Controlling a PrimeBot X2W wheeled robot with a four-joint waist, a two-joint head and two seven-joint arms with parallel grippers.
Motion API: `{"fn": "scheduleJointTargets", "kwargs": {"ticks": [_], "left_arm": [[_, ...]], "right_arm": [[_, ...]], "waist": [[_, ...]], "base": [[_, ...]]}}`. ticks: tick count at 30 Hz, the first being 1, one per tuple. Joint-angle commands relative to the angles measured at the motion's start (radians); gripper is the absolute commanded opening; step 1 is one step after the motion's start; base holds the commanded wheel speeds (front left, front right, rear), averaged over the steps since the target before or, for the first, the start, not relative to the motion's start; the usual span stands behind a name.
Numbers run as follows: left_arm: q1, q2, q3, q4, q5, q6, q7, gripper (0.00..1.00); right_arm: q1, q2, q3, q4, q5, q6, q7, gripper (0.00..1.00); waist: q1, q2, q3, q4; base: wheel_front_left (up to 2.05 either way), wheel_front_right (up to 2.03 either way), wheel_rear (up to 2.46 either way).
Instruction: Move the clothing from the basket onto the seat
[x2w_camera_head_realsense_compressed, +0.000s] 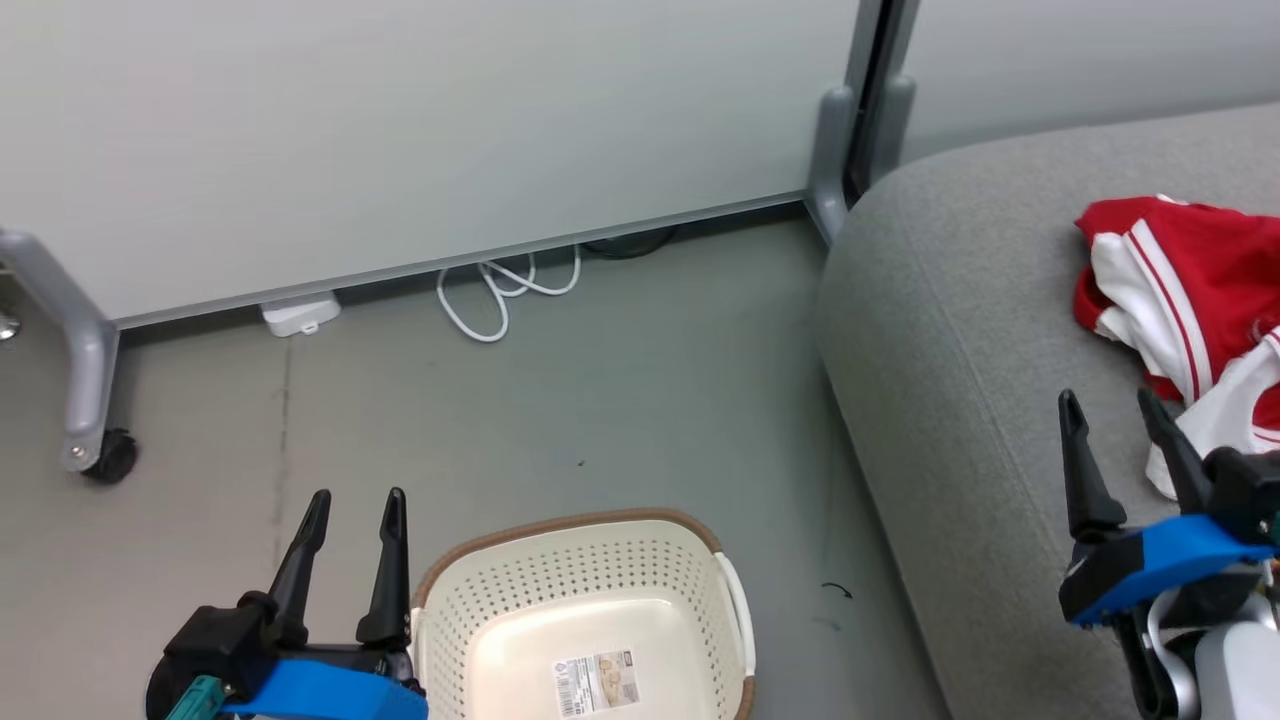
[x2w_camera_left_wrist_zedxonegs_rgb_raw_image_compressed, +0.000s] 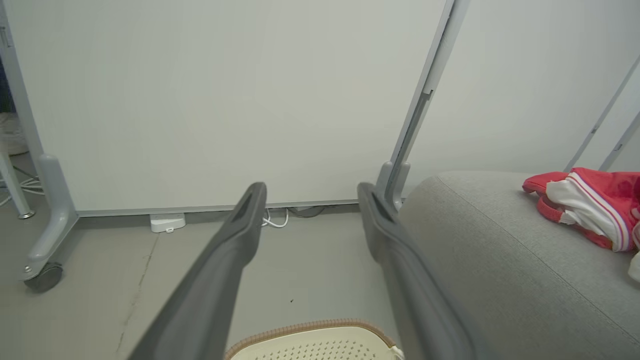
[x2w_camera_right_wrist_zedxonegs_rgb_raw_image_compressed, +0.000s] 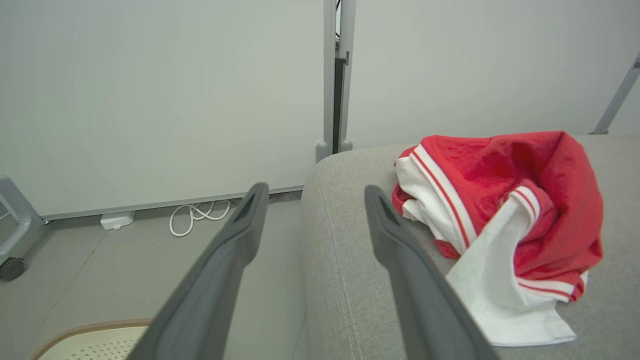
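Lying bunched on the grey seat (x2w_camera_head_realsense_compressed: 960, 350), the clothing (x2w_camera_head_realsense_compressed: 1190, 290), red and white with thin stripes, is well apart from the basket (x2w_camera_head_realsense_compressed: 560, 570). The basket stands on the floor (x2w_camera_head_realsense_compressed: 650, 420) beside the seat's rounded edge, with a printed label (x2w_camera_head_realsense_compressed: 597, 682) on its bottom. The right gripper (x2w_camera_head_realsense_compressed: 1108, 400) hovers over the seat just beside the fabric, fingers pointing up the head view, jaws wide and holding nothing. The left gripper (x2w_camera_head_realsense_compressed: 358, 495) hangs just left of the basket, jaws likewise spread.
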Motion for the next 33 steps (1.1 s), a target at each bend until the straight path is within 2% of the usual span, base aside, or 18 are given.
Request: {"fn": "scheduleJointTargets", "kwargs": {"ticks": [1, 12, 33], "left_arm": [[0.003, -0.002, 0.012, 0.009, 0.003, -0.001, -0.005, 1.00], [0.016, -0.018, 0.061, 0.068, 0.014, -0.002, -0.005, 1.00], [-0.014, -0.015, 0.049, 0.117, 0.002, -0.001, -0.005, 1.00]], "right_arm": [[0.040, 0.019, -0.003, -0.023, -0.003, 0.001, 0.006, 1.00], [0.156, 0.070, 0.035, -0.099, -0.038, 0.001, -0.012, 1.00], [0.185, 0.079, 0.143, -0.096, -0.079, 0.001, 0.014, 1.00]], "waist": [[0.0002, 0.0000, -0.018, 0.030], [0.0002, 0.0000, -0.052, 0.087], [0.0002, 0.0000, -0.057, 0.103]], "base": [[0.00, 0.00, 0.00], [0.00, 0.00, 0.00], [0.00, 0.00, 0.00]]}}
